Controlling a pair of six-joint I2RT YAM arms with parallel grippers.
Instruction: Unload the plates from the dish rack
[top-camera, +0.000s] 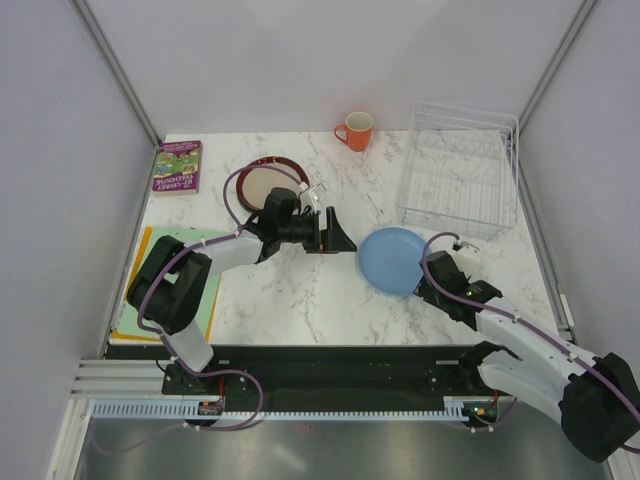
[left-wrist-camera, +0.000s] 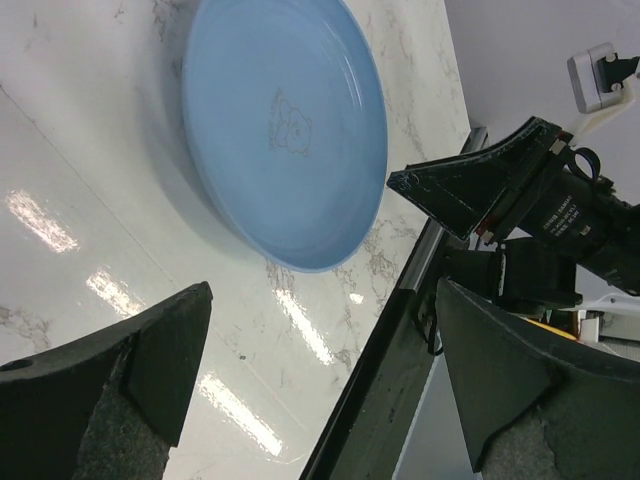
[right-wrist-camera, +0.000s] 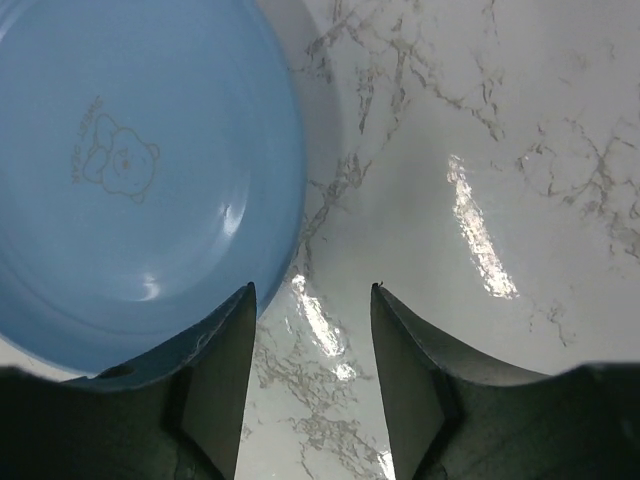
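A light blue plate (top-camera: 392, 260) lies flat on the marble table between the two arms; it also shows in the left wrist view (left-wrist-camera: 285, 130) and the right wrist view (right-wrist-camera: 130, 170). A cream plate with a dark red-brown rim (top-camera: 262, 180) lies at the back left, partly hidden by the left arm. The white wire dish rack (top-camera: 460, 165) at the back right shows no plates. My left gripper (top-camera: 345, 242) (left-wrist-camera: 320, 380) is open and empty, just left of the blue plate. My right gripper (top-camera: 432, 275) (right-wrist-camera: 312, 300) is open and empty at the plate's right edge.
An orange mug (top-camera: 354, 130) stands at the back, left of the rack. A purple book (top-camera: 177, 166) lies at the back left. Green and yellow sheets (top-camera: 135, 300) lie at the left edge. Grey walls close in the table on three sides.
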